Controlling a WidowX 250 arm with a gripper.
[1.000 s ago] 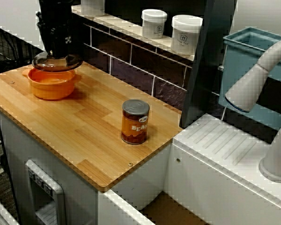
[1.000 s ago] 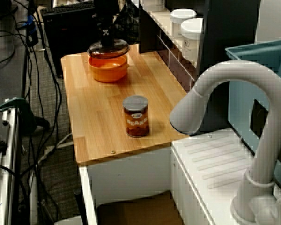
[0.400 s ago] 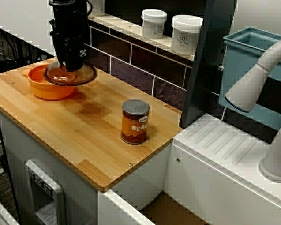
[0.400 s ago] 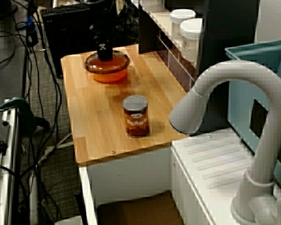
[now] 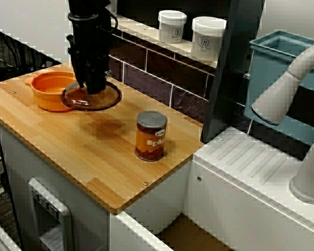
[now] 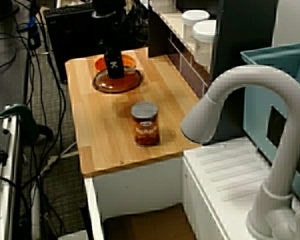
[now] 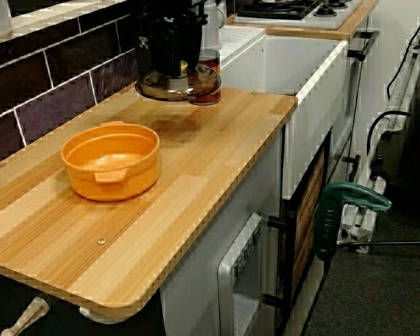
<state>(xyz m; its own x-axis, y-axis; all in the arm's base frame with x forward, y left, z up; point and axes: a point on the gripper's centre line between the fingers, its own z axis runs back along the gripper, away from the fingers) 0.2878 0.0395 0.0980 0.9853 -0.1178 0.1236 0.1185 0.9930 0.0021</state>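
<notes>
Gripper, front view: the black gripper [image 5: 94, 86] comes straight down, clenched on the knob of the glass lid [image 5: 109, 97].
Glass lid, front view: level, over the wooden counter [image 5: 89, 157]. Its left edge overlaps the rim of the orange pot [image 5: 46, 93].
Orange pot, front view: open, at the far left of the counter.
Bean can, front view: the bean can [image 5: 151, 135] stands upright and sealed, to the right of the lid and well apart from it.
White jars, front view: two white jars [image 5: 172, 26] stand capped on the shelf behind; their contents cannot be seen.
Faucet, front view: the faucet [image 5: 282, 94] arches at the right, in front of a blue bin [image 5: 269, 63].

Gripper, view from the sink end: the gripper [image 6: 115, 70] hides the knob.
Glass lid, view from the sink end: the lid [image 6: 130, 82] covers most of the pot [image 6: 99, 62], of which only the rim shows behind.
Bean can, view from the sink end: the can [image 6: 145, 123] is between the lid and the faucet [image 6: 240, 95].

Gripper, view from the pot end: the gripper [image 7: 171, 66] holds the lid [image 7: 196, 85] clear of the counter [image 7: 196, 182], with a shadow beneath.
Orange pot, view from the pot end: the pot [image 7: 112, 162] shows only its bare orange floor and is apart from the lid.
Bean can, view from the pot end: the can [image 7: 211, 94] is partly hidden behind the lid.
</notes>
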